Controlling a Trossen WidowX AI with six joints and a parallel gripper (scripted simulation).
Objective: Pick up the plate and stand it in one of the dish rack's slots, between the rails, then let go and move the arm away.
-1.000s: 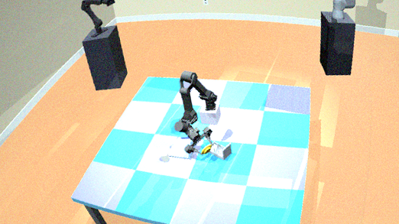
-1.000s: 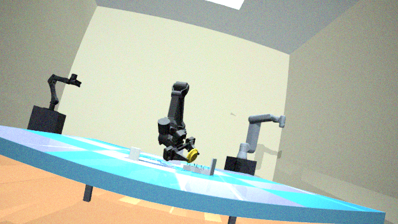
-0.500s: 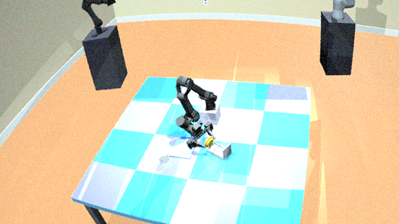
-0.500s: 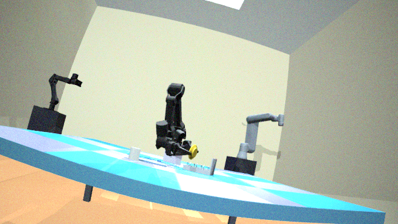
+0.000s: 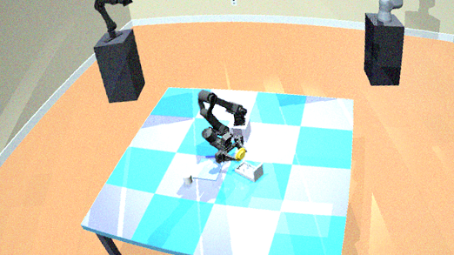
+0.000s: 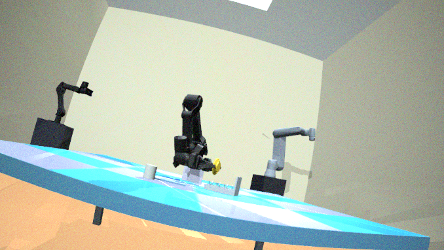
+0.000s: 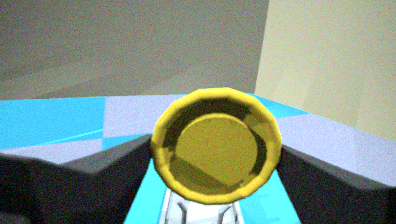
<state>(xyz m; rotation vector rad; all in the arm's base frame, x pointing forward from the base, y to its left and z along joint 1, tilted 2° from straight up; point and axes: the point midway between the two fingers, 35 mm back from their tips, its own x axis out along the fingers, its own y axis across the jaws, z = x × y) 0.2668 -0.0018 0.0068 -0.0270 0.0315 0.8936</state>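
The yellow plate (image 5: 240, 153) (image 6: 216, 166) (image 7: 217, 147) is held in the air, tilted steeply, close to upright. My gripper (image 5: 237, 151) (image 6: 214, 166) (image 7: 214, 145) is shut on it, with one finger at each side of its rim in the wrist view. The pale grey dish rack (image 5: 256, 173) (image 6: 238, 186) (image 7: 202, 212) stands on the table below the plate, with a row of small rails and a taller end wall. In the wrist view only part of the rack shows, under the plate's lower rim. The plate does not touch the rack.
A whitish cup (image 5: 188, 179) (image 6: 150, 171) stands on the checkered table (image 5: 173, 216) (image 6: 131, 193), left of the rack. A thin pale-blue flat sheet (image 5: 207, 175) lies between cup and rack. The arm's white base block (image 5: 241, 131) (image 6: 193, 175) is behind the gripper.
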